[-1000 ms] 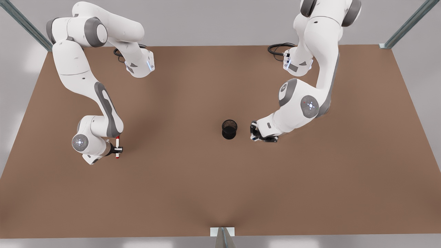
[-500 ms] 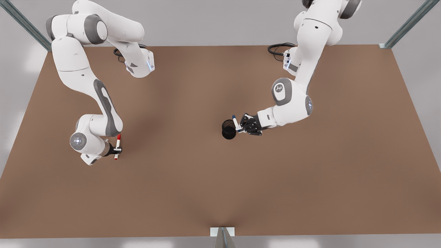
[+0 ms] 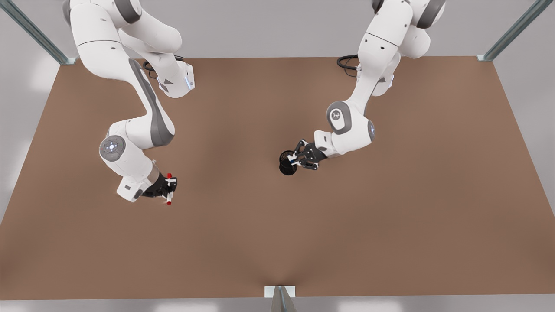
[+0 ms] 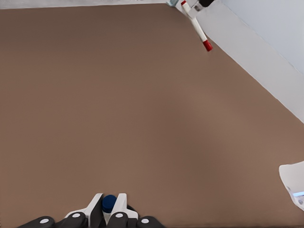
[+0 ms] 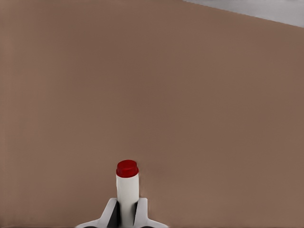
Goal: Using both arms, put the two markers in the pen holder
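The left gripper (image 3: 295, 161) is at the front view's right of centre, right at the pen holder (image 3: 286, 164), which stands upright on the brown bench (image 3: 277, 242) near its middle. Its fingers are closed on the blue marker (image 4: 109, 203); in the left wrist view the marker's dark blue end sits pinched between the two white fingertips (image 4: 120, 205). In the front view the gripper overlaps the holder's rim on the side toward the front view's right, and whether the marker has entered the cup I cannot tell.

The right gripper (image 3: 168, 187) is well apart from the holder, toward the front view's left and a little nearer the camera. It is clamped on the red marker (image 3: 169, 189), gripping the white barrel about midway, so that one red end shows above the fingers and the other below. In the right wrist view the white barrel and red end (image 5: 127, 183) stick out from between the closed fingertips (image 5: 141, 211) over bare bench. The left wrist view also catches that red marker far off (image 4: 195, 23), held above the bench surface near its edge.
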Controlling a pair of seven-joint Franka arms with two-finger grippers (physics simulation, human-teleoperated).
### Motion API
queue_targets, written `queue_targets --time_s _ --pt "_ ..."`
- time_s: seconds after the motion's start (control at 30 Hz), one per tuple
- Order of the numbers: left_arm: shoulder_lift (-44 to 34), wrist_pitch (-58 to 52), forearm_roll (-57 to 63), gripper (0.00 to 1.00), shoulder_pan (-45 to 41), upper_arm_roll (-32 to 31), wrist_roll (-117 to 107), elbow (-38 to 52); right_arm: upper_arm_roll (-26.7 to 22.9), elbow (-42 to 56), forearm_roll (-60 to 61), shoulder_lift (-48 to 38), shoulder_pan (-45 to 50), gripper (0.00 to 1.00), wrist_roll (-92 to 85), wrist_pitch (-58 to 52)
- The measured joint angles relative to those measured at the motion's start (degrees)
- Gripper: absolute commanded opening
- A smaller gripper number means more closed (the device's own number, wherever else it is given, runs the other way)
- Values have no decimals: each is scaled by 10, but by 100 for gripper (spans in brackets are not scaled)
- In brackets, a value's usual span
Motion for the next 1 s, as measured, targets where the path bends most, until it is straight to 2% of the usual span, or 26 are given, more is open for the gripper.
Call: queue_targets --time_s 0.13,0.2,0.23,0.33,0.4,0.47,0.53,0.6,0.7,0.83,1.0 --pt "-32 -3 -11 100 -11 2 90 -16 62 30 -1 -1 7 25 26 -9" --pt "-40 -29 10 100 41 3 120 -5 92 35 -1 1 11 25 38 -1" --pt "-36 -52 52 100 85 3 123 25 106 36 -1 3 13 25 45 7" --pt "-12 -169 251 100 228 4 68 190 122 37 -2 7 53 25 67 44" --pt "-10 -258 439 100 272 6 1 302 124 37 -2 8 92 25 83 82" --pt "-36 -332 586 100 284 23 -68 359 124 37 -2 11 126 25 99 131" --pt "-90 -388 684 100 357 -25 -134 364 124 37 -2 17 154 25 115 184" --pt "-106 -428 745 100 380 -42 -196 365 123 45 -2 32 183 25 129 240" --pt "-99 -468 793 100 368 -48 -280 368 115 90 -3 68 235 25 149 304" --pt "-84 -496 817 100 359 -49 -377 369 32 100 -14 100 339 25 172 384" --pt "-81 -513 825 100 360 -49 -472 368 12 94 -85 116 350 25 195 442"
